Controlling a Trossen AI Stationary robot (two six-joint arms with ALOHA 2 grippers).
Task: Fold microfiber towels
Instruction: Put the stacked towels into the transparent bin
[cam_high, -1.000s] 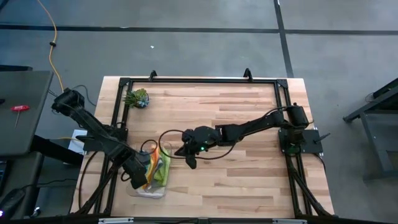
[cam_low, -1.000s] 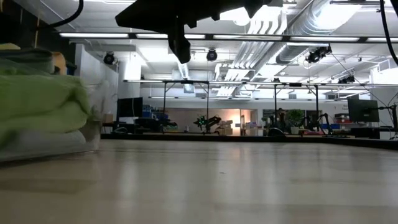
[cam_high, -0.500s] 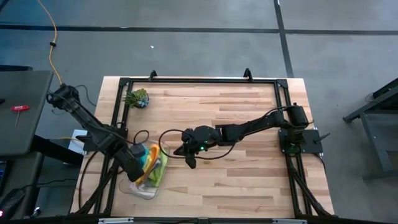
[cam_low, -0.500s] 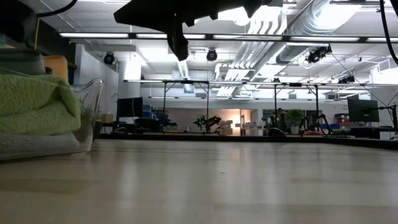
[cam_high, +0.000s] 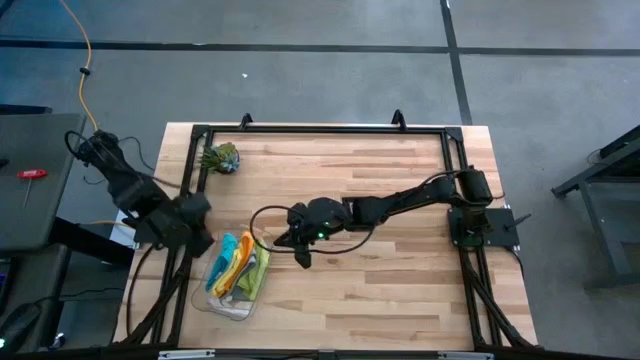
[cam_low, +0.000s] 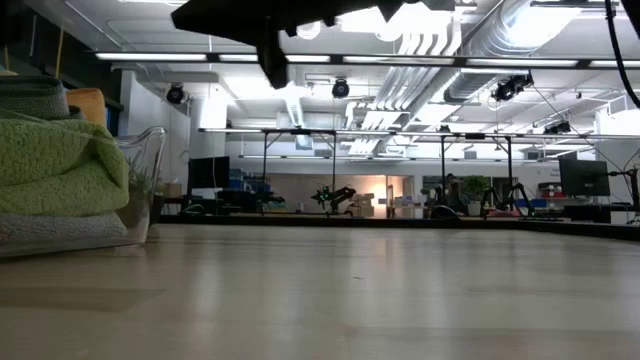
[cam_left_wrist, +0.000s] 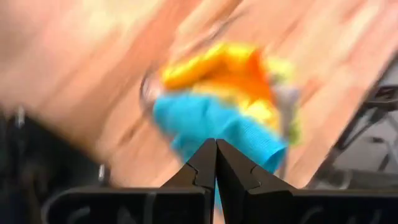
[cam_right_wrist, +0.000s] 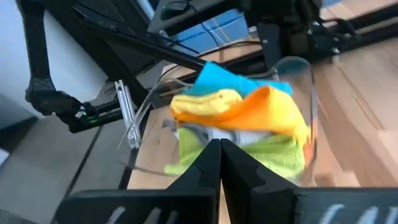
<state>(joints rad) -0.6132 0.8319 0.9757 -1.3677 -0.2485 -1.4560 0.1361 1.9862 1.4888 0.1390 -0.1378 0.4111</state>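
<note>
Where wooden table (cam_high: 400, 280) ends; grey floor (cam_high: 300, 80)

Wooden table (cam_high: 380, 170) carries clear bin (cam_high: 228, 306), small plant (cam_high: 220, 157)

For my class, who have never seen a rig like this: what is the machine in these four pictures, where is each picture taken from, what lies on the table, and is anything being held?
It is a robot with two dark arms at a wooden table. One picture looks straight down, one looks level across the tabletop, and two come from cameras on the wrists.

The left tool sits at the table's left edge, fingers shut and empty. The right tool hovers near the middle, also shut and empty.

On the table stands a clear plastic bin holding a pile of small towels: teal, yellow, orange, grey and lime green. A small spiky green plant stands near the far left corner. Nothing is held.
</note>
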